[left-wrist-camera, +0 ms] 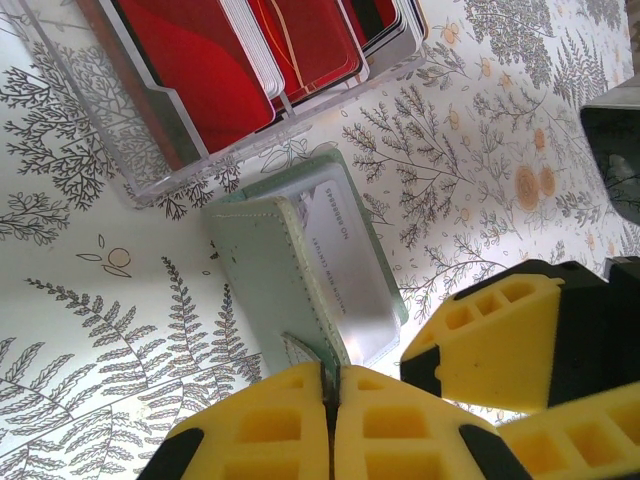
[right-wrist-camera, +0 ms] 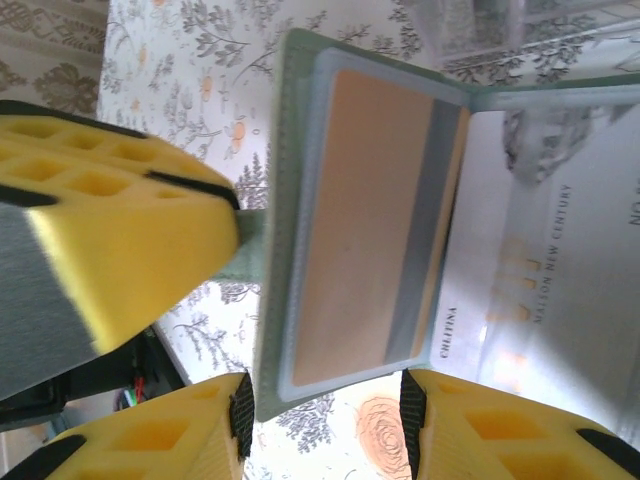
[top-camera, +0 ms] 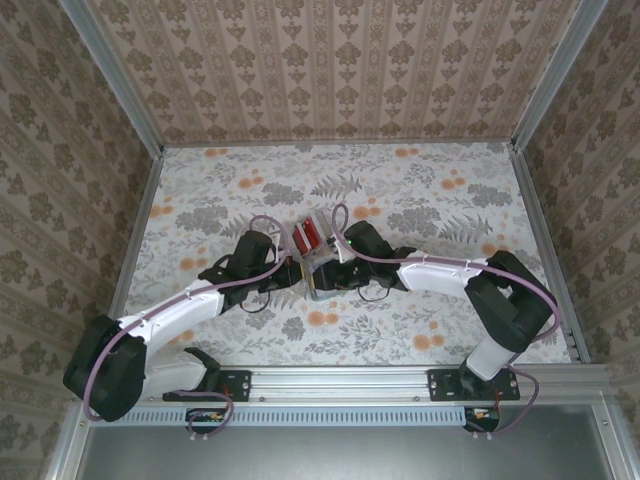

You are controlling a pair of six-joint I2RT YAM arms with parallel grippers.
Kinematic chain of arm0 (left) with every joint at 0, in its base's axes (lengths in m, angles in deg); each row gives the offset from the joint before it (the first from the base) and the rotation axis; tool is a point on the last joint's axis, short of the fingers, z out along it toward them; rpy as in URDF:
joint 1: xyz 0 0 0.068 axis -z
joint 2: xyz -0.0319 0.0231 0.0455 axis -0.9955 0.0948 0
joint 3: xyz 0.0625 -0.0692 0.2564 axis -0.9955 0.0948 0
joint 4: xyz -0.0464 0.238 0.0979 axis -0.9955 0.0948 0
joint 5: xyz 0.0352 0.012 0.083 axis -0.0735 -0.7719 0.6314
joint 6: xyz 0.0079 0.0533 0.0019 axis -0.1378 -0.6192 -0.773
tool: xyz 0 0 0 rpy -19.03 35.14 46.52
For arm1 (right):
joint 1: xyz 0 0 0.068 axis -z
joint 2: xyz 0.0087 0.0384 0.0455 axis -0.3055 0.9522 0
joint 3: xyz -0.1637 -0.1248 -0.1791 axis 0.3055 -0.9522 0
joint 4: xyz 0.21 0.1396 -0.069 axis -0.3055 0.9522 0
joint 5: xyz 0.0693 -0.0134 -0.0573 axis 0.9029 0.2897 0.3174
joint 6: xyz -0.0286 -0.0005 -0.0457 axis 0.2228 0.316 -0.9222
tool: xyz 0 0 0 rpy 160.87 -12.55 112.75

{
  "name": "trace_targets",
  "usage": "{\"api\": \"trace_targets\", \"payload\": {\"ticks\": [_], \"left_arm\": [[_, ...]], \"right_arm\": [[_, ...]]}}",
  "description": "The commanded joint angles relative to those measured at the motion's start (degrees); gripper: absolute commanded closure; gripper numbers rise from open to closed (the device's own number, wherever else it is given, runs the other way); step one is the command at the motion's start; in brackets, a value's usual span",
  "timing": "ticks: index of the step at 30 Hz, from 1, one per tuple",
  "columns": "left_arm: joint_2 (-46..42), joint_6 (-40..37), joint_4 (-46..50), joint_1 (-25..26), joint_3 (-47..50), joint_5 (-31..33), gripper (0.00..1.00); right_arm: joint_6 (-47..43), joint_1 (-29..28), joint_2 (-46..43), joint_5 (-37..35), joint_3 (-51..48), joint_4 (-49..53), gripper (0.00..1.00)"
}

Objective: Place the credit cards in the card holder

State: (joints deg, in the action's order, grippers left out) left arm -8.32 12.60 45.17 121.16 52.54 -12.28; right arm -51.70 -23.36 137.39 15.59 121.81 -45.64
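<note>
The grey-green card holder (left-wrist-camera: pixel 262 262) is held open above the floral table beneath both wrists (top-camera: pixel 316 284). My left gripper (left-wrist-camera: pixel 330 385) is shut on the near edge of its cover. In the right wrist view a tan-orange credit card (right-wrist-camera: pixel 360 220) sits inside a clear sleeve of the card holder (right-wrist-camera: pixel 285 140). My right gripper (right-wrist-camera: pixel 320 420) is open, with one pad on each side of that sleeve's near end; I cannot tell whether the pads touch it. More credit cards (left-wrist-camera: pixel 215 70), red ones, stand in a clear tray (left-wrist-camera: pixel 150 175) just beyond the holder.
The clear tray (top-camera: pixel 310 237) sits just behind the two grippers at mid-table. My right gripper's yellow finger (left-wrist-camera: pixel 510 330) crowds the left wrist view, close beside the holder. Wallpapered walls with metal rails close in the table on three sides.
</note>
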Motion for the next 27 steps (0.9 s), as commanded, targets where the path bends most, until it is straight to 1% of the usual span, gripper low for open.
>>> {"api": "trace_targets", "payload": {"ticks": [1,16,22,27], "left_arm": [[-0.03,0.55,-0.28,-0.39,0.12,-1.24,1.0],[1.38,0.23,-0.59,-0.56,-0.84,-1.77,1.0],[1.29,0.26,-0.67,-0.56,-0.67,-1.98,1.0],[0.35,0.43,-0.35,-0.65,0.24,-1.51,1.0]], "right_arm": [[-0.8,0.02,1.53,-1.35,1.82,2.22,0.55],[-1.76,-1.08,3.06,0.51,4.45,3.39,0.55],[-1.89,-1.29,4.16,0.0,4.64,3.78,0.55],[-1.89,-1.03,2.41,-1.1,3.84,3.68,0.55]]}}
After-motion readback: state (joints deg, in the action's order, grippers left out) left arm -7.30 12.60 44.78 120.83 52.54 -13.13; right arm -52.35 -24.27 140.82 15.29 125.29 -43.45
